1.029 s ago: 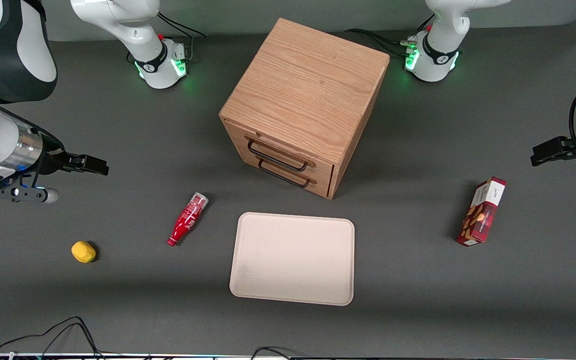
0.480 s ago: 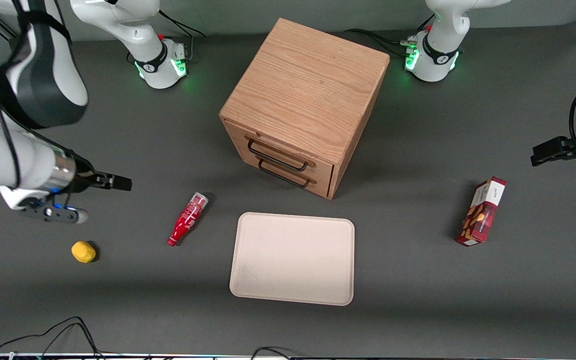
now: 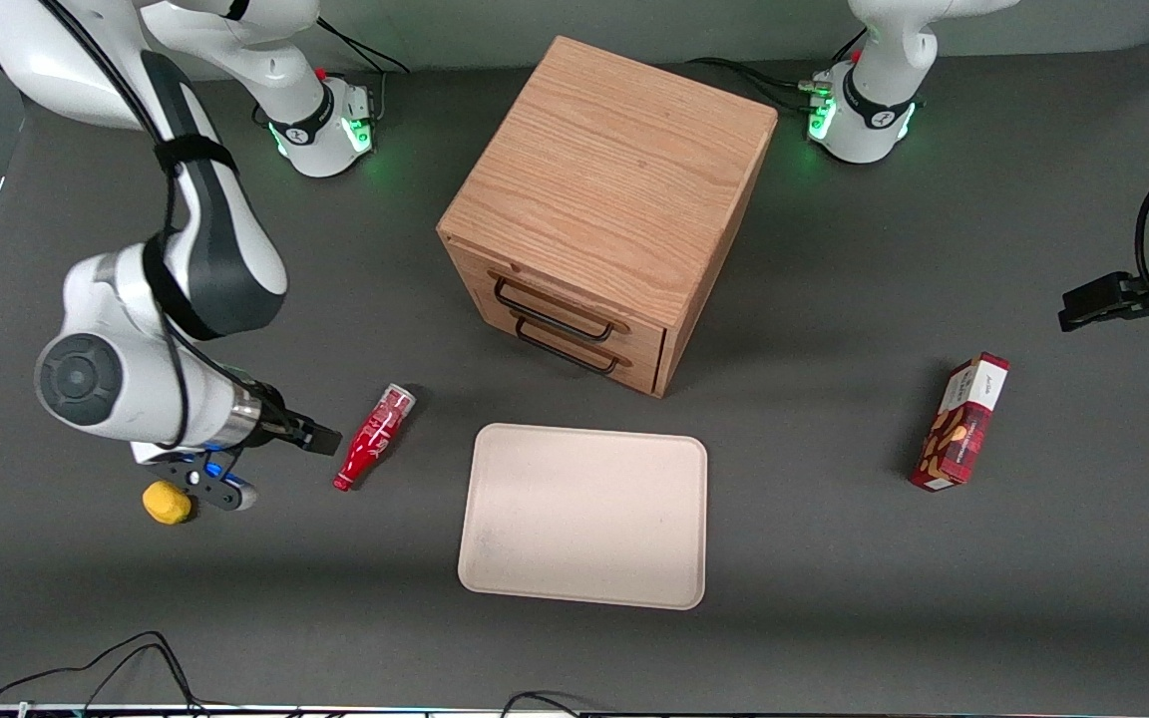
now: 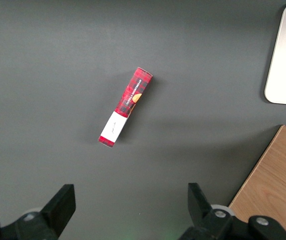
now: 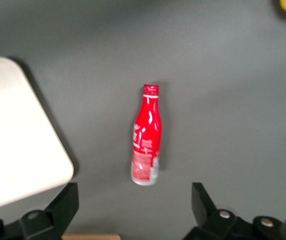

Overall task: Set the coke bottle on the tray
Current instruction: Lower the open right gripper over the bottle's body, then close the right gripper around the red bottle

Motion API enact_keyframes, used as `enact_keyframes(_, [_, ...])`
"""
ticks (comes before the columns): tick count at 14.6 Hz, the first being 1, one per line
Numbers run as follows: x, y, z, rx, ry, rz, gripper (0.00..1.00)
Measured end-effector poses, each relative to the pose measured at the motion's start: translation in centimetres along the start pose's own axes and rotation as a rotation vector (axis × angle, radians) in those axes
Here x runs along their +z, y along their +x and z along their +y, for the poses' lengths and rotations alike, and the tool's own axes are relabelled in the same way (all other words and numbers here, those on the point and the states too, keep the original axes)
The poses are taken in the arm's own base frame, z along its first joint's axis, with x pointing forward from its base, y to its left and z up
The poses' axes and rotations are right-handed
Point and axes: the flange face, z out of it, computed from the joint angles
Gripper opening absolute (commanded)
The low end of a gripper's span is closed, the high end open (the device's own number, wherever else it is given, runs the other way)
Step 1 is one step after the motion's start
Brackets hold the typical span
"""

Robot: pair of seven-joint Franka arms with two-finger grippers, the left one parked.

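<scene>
The coke bottle (image 3: 375, 437), slim and red with a red cap and silvery base, lies on its side on the dark table, beside the cream-beige tray (image 3: 584, 514). Its cap points toward the front camera. My right gripper (image 3: 323, 439) hovers high over the table beside the bottle, on the side toward the working arm's end, without touching it. In the right wrist view the bottle (image 5: 147, 140) lies between and ahead of my open gripper (image 5: 134, 200), with a corner of the tray (image 5: 12, 135) beside it. The tray holds nothing.
A wooden drawer cabinet (image 3: 609, 199) stands farther from the front camera than the tray. A yellow lemon-like object (image 3: 166, 502) lies under my wrist. A red snack box (image 3: 963, 419) lies toward the parked arm's end.
My right arm has swung in from the table's working-arm end toward the bottle, nearer to the front camera. The bottle and tray have not moved.
</scene>
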Motion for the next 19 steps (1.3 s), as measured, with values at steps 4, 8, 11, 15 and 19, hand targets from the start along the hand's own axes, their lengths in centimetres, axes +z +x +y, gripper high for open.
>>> enact_keyframes(4, [6.1,-1.0,-0.5,0.107,0.029,0.029,1.00])
enact_keyframes(8, [11.0,-1.7,-0.6,0.146,0.012,0.029,1.00])
enact_keyframes(11, [14.5,-1.1,-0.6,0.173,-0.010,0.049,1.00])
enact_keyframes(15, [19.0,-0.7,-0.6,0.190,-0.029,0.049,1.00])
enact_keyframes(19, [20.6,-0.9,-0.8,0.187,-0.032,0.046,1.00])
